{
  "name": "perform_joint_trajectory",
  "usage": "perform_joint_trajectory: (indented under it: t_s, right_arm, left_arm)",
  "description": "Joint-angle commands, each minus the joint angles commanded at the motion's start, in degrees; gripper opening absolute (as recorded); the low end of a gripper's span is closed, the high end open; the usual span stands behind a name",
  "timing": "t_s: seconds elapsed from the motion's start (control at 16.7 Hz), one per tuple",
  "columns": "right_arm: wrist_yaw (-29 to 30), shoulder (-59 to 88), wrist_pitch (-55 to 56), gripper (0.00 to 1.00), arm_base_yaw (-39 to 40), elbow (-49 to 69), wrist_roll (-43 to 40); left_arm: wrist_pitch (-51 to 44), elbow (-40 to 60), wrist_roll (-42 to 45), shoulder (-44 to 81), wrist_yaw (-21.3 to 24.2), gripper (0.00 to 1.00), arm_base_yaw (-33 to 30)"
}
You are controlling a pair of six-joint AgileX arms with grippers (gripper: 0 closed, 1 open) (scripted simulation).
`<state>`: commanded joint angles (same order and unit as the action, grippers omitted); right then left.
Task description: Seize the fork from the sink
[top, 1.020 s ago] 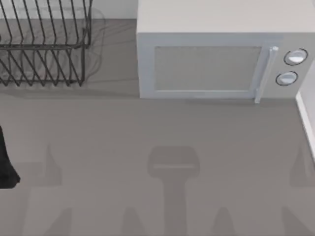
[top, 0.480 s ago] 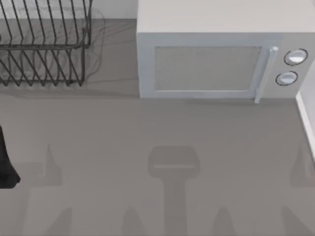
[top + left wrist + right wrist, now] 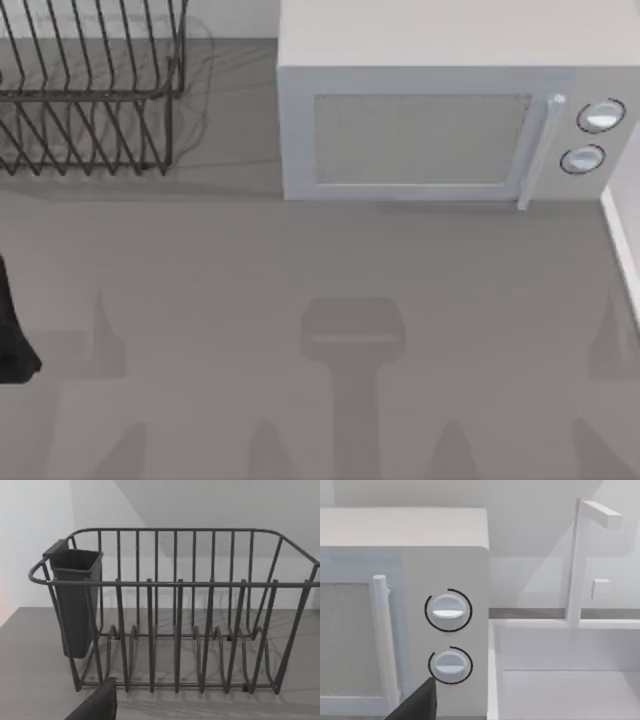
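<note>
Top view: nothing is changing vs 0.5 s ago; dish rack [image 3: 90,90] and microwave [image 3: 440,110] sitting on surface [image 3: 300,260]. Left wrist: facing rack w/ cup [image 3: 75,600]. Right wrist: facing sink [image 3: 560,680]; jaws' state can't tell.

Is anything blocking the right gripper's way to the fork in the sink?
I can't see the fork. In the right wrist view the sink lies past the microwave corner; its visible basin looks bare, nothing standing before it.

Rack [image 3: 85,90] & sink [image 3: 560,680] cut by edges.
</note>
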<state>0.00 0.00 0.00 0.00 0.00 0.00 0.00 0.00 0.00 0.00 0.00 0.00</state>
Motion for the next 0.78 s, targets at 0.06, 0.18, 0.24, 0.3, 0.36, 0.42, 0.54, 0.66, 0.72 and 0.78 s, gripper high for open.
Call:
perform_joint_trajectory:
  t_s: [0.06, 0.18, 0.24, 0.3, 0.36, 0.42, 0.54, 0.66, 0.72, 0.78]
  right_arm:
    - [0.0, 0.0, 0.0, 1.0, 0.0, 0.0, 0.0]
    - [0.0, 1.7, -0.8, 1.0, -0.2, 1.4, -0.2]
    - [0.0, 3.4, -1.7, 1.0, -0.3, 2.7, -0.4]
    - [0.0, 5.6, -2.8, 1.0, -0.6, 4.5, -0.6]
    - [0.0, 8.4, -4.2, 1.0, -0.9, 6.7, -1.0]
    - [0.0, 11.6, -5.9, 1.0, -1.2, 9.4, -1.3]
    - [0.0, 19.4, -9.8, 1.0, -2.0, 15.7, -2.2]
    - [0.0, 28.5, -14.4, 1.0, -3.1, 23.1, -3.2]
    - [0.0, 33.5, -16.9, 1.0, -3.6, 27.1, -3.7]
    - [0.0, 38.6, -19.6, 1.0, -4.2, 31.4, -4.2]
  left_arm:
    - [0.0, 0.0, 0.0, 0.0, 0.0, 1.0, 0.0]
    - [0.0, 0.0, 0.0, 0.0, 0.0, 1.0, 0.0]
    - [0.0, 0.0, 0.0, 0.0, 0.0, 1.0, 0.0]
    - [0.0, 0.0, 0.0, 0.0, 0.0, 1.0, 0.0]
    - [0.0, 0.0, 0.0, 0.0, 0.0, 1.0, 0.0]
    - [0.0, 0.0, 0.0, 0.0, 0.0, 1.0, 0.0]
    - [0.0, 0.0, 0.0, 0.0, 0.0, 1.0, 0.0]
    - [0.0, 0.0, 0.0, 0.0, 0.0, 1.0, 0.0]
    - [0.0, 0.0, 0.0, 0.0, 0.0, 1.0, 0.0]
    - [0.0, 0.0, 0.0, 0.0, 0.0, 1.0, 0.0]
